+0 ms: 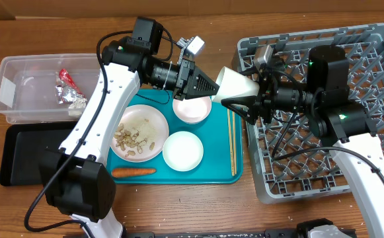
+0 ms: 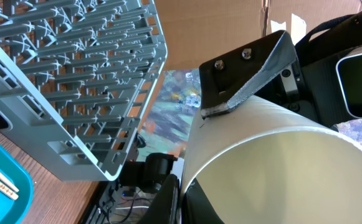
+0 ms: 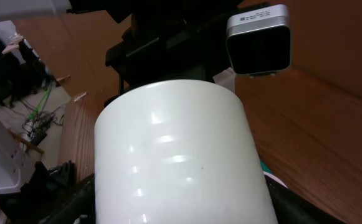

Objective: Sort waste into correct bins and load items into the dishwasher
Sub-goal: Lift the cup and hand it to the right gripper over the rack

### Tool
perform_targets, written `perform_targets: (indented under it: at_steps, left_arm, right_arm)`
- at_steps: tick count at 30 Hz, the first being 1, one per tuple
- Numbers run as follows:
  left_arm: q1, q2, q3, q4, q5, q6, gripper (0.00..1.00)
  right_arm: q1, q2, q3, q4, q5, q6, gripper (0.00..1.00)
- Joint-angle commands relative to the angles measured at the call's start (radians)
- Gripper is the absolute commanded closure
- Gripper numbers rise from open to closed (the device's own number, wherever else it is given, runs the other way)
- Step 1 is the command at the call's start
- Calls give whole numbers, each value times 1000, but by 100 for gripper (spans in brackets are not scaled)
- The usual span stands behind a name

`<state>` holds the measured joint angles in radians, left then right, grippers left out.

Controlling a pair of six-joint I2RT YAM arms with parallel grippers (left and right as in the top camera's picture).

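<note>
You have the small white cup (image 1: 234, 84) off the table (image 1: 198, 208), on its side, just toward 1 o'clock from the centre, mouth facing the left arm. The right gripper (image 1: 244, 94) is closing on the cup; the left wrist view shows one of its padded fingers (image 2: 243, 87) lying flat on the outer wall. The left gripper (image 1: 213, 86) meets the cup's rim at the 9 o'clock side; whether it pinches the rim cannot be told.

The big grey plastic dish rack (image 1: 377, 39) sits at 3 o'clock; nothing of the tableware shows in it. The teal tray (image 1: 234, 173) lies at the centre and carries:
- the round white plate (image 1: 153, 118) at its 9 o'clock, bearing pale beige food scraps (image 1: 131, 139);
- a pale-pink bowl (image 1: 192, 109) at 12 o'clock;
- a white bowl (image 1: 182, 151) at 6 o'clock;
- thin wooden chopsticks (image 1: 231, 142) along the 3 o'clock edge;
- a small orange carrot (image 1: 133, 172) at the 7 o'clock edge.

The clear plastic tub (image 1: 10, 69) stands at 10 o'clock and holds crumpled red and silver foil wrappers (image 1: 68, 89); the flat black tray (image 1: 20, 155) lies at 8 o'clock, just beside the tub.
</note>
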<state>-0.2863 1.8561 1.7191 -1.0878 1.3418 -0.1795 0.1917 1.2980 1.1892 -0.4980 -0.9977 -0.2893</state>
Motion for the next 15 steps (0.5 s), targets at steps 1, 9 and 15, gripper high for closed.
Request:
perform_targets:
  at_steps: [1,9,15]
  left_arm:
    - [-2,-16,10,-2,0,15,96]
    - [-2,-16,10,5,-58,14,80]
    - [-2,-19,11,-37,-364,-54,80]
  right_arm:
    - [3,-5,22,1,9,1,24]
    - [3,-5,22,-22,14,1,35]
    - [3,-5,22,-41,154,72,43]
